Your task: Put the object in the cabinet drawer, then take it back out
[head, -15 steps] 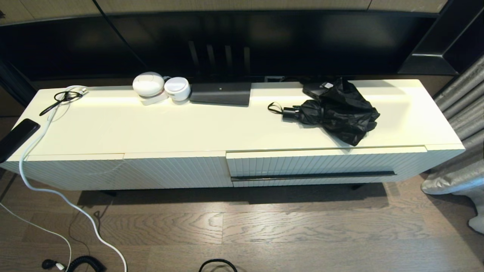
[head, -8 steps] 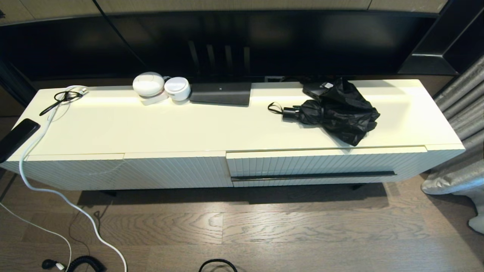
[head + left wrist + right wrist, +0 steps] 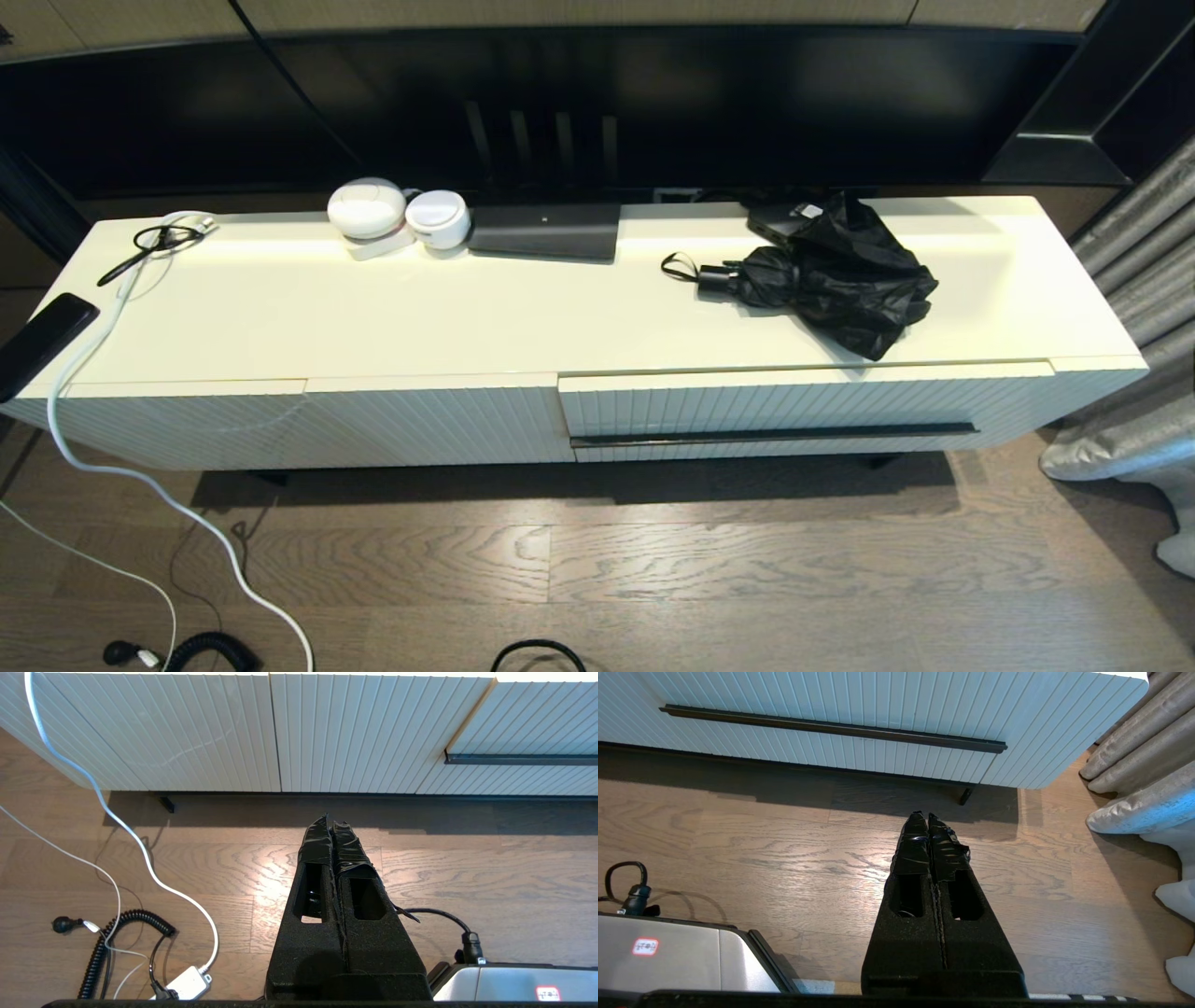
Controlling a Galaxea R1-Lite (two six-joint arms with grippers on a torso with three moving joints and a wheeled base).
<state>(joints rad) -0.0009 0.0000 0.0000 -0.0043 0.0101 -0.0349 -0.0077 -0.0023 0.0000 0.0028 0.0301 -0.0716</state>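
Note:
The black umbrella lies on the right part of the cream cabinet top, its handle and wrist loop pointing left. Below it the ribbed drawer is closed, its thin black handle bar running across the front. That bar also shows in the right wrist view as the handle bar and partly in the left wrist view as the handle bar. Neither arm appears in the head view. My left gripper and right gripper are both shut and empty, low over the wooden floor in front of the cabinet.
On the cabinet top stand two white round devices, a flat black box and, behind the umbrella, a black box with a white label. A white cable hangs down the left end onto the floor. Grey curtains hang at the right.

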